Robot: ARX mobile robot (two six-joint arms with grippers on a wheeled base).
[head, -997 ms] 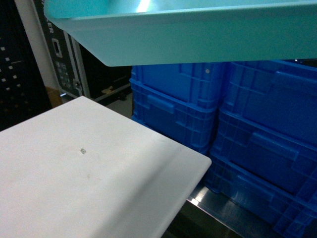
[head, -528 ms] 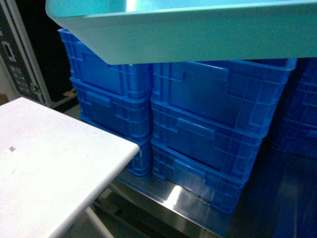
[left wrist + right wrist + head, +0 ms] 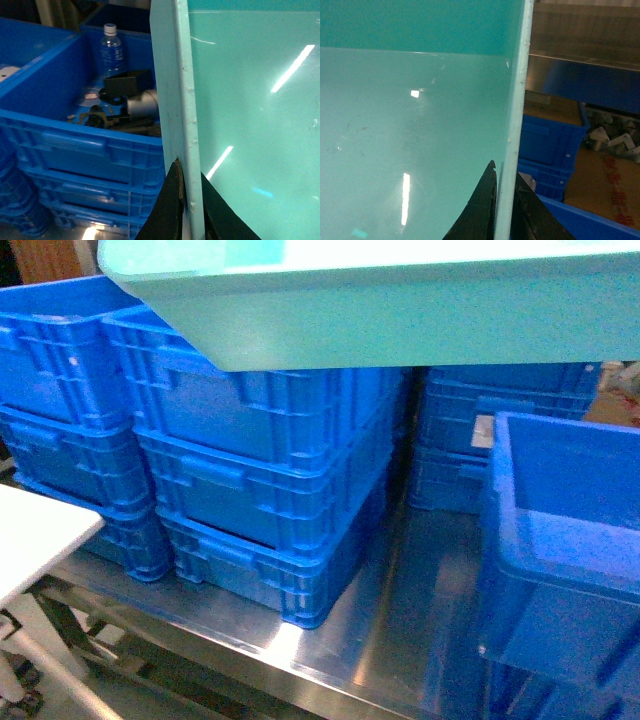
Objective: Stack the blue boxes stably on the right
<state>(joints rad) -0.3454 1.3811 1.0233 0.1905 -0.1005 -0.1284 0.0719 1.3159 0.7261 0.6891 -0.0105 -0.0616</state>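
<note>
One of the blue boxes, a light turquoise tub, is held up across the top of the head view, above the dark crates. Neither gripper shows in the head view. In the left wrist view my left gripper (image 3: 190,181) is shut on the tub's left rim, one black finger on each side, with the glossy inside (image 3: 250,125) to the right. In the right wrist view my right gripper (image 3: 505,182) is shut on the opposite rim, the tub's inside (image 3: 410,125) lying to the left.
Dark blue ribbed crates stand stacked on a steel shelf (image 3: 400,590): a middle stack (image 3: 260,440), a left stack (image 3: 60,410), more behind. An open dark blue crate (image 3: 570,510) is at the right. A white table corner (image 3: 30,540) is at the left. A bottle (image 3: 110,47) stands in one crate.
The head view has swung right: the white table slid off to the left, the crate stacks moved left, and the open crate at the right came into view. The tub stays held.
</note>
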